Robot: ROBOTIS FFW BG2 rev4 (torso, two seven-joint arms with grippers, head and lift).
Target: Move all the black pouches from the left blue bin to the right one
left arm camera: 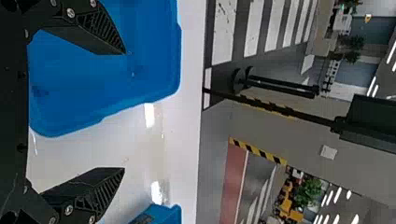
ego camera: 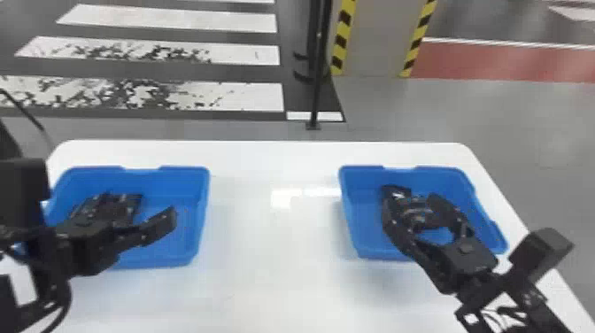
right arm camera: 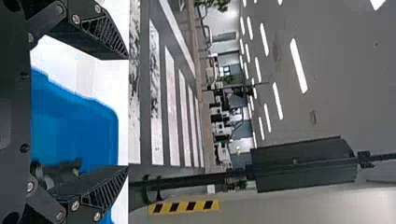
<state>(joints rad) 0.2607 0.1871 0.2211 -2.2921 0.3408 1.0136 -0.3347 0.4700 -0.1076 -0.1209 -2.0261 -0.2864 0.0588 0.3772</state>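
Observation:
In the head view my left gripper (ego camera: 136,205) is over the left blue bin (ego camera: 199,208), fingers spread. Dark material resembling a black pouch (ego camera: 125,204) lies in that bin beside them, partly covered by the gripper. The left wrist view has the gripper (left arm camera: 124,111) open with the left bin (left arm camera: 154,70) beyond one finger. My right gripper (ego camera: 415,193) hangs over the right blue bin (ego camera: 352,217), its fingers apart around black pouches (ego camera: 418,214). In the right wrist view the open gripper (right arm camera: 127,112) has that bin (right arm camera: 77,128) between its fingers and a black pouch (right arm camera: 70,169) near the lower one.
Both bins stand on a white table (ego camera: 274,248), with a wide stretch of tabletop between them. Past the far table edge a thin black post (ego camera: 316,88) rises from the floor, near a pillar with yellow and black stripes (ego camera: 341,40).

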